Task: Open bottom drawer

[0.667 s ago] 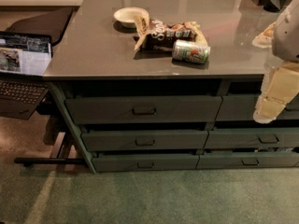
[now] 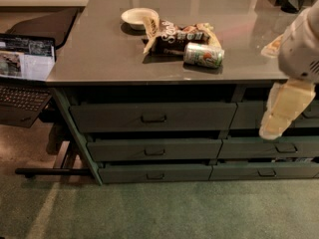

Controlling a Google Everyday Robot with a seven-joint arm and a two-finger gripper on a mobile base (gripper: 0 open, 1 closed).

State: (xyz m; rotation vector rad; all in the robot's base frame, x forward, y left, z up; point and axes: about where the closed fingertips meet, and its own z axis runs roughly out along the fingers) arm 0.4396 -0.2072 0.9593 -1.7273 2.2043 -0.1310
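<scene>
The bottom drawer is the lowest, slimmest dark green front of the left stack under the grey table, with a small dark handle at its centre. Its front stands near floor level, and none of its inside shows. My gripper, cream and white, hangs at the right edge of the view in front of the right-hand stack. It is level with the upper drawers, well to the right of the bottom drawer and above it, touching nothing that I can see.
On the grey table top are a white bowl, snack bags and a can on its side. An open laptop stands at the left. The right stack has a like slim drawer. Green carpet lies in front.
My gripper has shifted slightly left and lower in front of the right-hand stack. The drawers and the things on the table have not moved.
</scene>
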